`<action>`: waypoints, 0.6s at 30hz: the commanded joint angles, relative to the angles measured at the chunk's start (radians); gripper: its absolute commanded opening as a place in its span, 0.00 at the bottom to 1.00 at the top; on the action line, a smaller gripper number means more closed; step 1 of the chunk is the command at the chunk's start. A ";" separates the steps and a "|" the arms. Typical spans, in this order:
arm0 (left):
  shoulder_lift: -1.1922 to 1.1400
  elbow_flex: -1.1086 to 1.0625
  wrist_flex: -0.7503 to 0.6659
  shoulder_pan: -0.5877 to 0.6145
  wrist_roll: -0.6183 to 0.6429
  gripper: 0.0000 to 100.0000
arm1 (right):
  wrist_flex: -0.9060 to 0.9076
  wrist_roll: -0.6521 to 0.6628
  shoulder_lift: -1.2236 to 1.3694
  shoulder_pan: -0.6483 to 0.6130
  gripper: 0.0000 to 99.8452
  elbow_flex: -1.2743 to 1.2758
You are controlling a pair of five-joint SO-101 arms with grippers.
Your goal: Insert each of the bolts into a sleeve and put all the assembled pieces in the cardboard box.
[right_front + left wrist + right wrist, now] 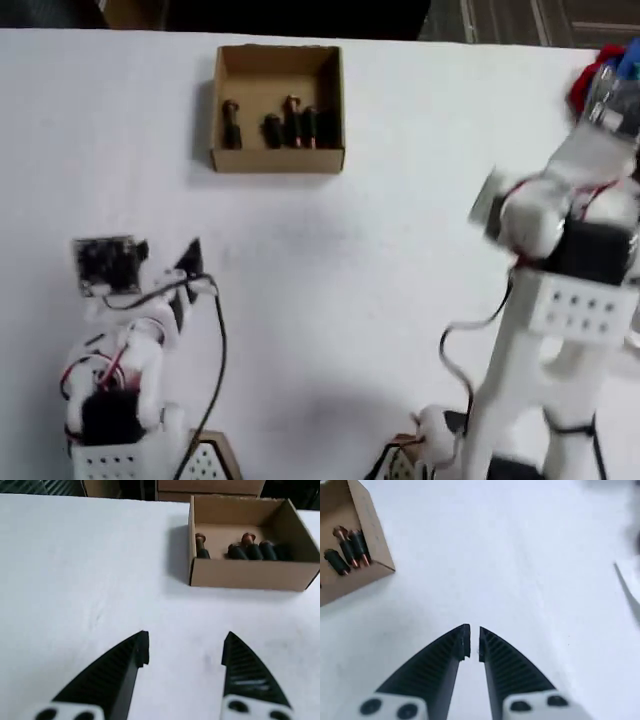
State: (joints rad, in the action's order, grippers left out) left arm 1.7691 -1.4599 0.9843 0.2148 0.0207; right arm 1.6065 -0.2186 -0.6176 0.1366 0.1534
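Note:
The cardboard box [278, 160] stands at the far middle of the white table. Several assembled pieces [292, 122], copper bolts in black sleeves, lie inside it, also seen in the left wrist view as pieces [248, 550] within the box [245, 580]. My left gripper [186, 647] is open and empty, low over the table well short of the box; from above, the left gripper [160, 255] sits at the near left. My right gripper [473, 642] is shut with nothing in it, raised over bare table, with the box [367, 517] and pieces [350, 547] off to one side.
The right arm [560, 250] stands tall at the near right with a dangling cable [455, 350]. A black cable [215, 370] trails from the left arm. Red and blue items [600, 75] sit at the far right edge. White table lies between the arms and the box.

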 commanded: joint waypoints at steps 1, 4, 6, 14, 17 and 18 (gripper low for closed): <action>0.028 -0.051 0.021 0.002 -0.080 0.25 | -0.119 0.005 -0.193 0.005 0.02 0.284; 0.026 -0.107 0.023 0.003 -0.110 0.25 | -0.252 0.005 -0.317 0.007 0.02 0.502; 0.026 -0.156 0.023 0.002 -0.129 0.25 | -0.355 0.005 -0.397 0.005 0.02 0.658; 0.026 -0.236 0.068 0.003 -0.144 0.25 | -0.725 0.006 -0.750 0.004 0.02 1.240; 0.026 -0.236 0.121 0.003 -0.144 0.25 | -0.780 0.006 -0.920 0.004 0.02 1.405; 0.026 -0.236 0.153 0.002 -0.144 0.25 | -0.785 0.006 -0.981 0.004 0.02 1.459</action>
State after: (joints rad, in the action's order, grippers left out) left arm 1.7891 -1.6717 1.0794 0.2133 -0.1174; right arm 0.8684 -0.2186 -1.4369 0.1350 1.4883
